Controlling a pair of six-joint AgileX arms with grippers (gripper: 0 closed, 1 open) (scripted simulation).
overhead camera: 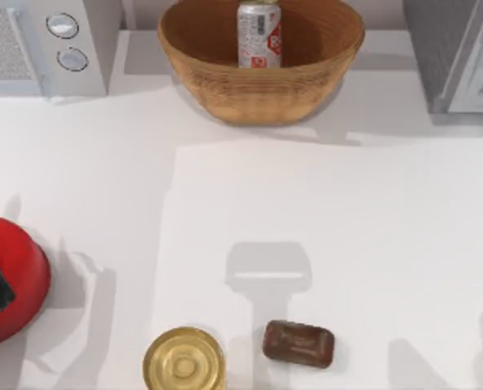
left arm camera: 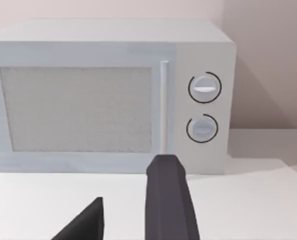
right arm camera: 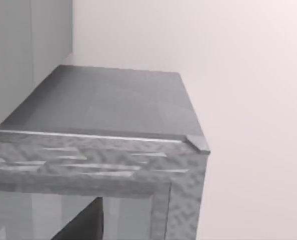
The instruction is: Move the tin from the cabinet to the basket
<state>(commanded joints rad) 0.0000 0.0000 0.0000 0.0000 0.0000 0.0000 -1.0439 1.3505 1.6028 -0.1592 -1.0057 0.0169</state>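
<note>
- Top view: the tin (overhead camera: 259, 34) stands upright inside the basket (overhead camera: 261, 61), toward the far side of the bowl, with its red label marks facing the camera. The basket sits at the far middle of the table (overhead camera: 347, 244).
- The cabinet (overhead camera: 457, 53) occupies the far right corner of the table, its dark grey side and pale white-framed door both visible, well apart from the basket.
- A white appliance with two round knobs (overhead camera: 42, 45) stands at the far left corner.
- Near the front edge lie a squat gold round tin (overhead camera: 184, 361) with a ringed lid and, just beside it on the right, a brown bar (overhead camera: 298, 344). A red bowl (overhead camera: 10, 284) sits at the left edge, partly covered by a dark piece of my left arm.
- Left wrist view: my left gripper (left arm camera: 126, 210) hangs low over the table and points at the front of the white appliance (left arm camera: 108, 95). Its two dark fingers (left arm camera: 168, 200) stand apart with nothing between them, so it is open and empty.
- Right wrist view: the camera looks at the cabinet's top (right arm camera: 108, 105) and upper front frame from close by. One dark finger (right arm camera: 83, 225) of my right gripper shows at the picture's edge; I cannot tell whether that gripper is open or closed.
</note>
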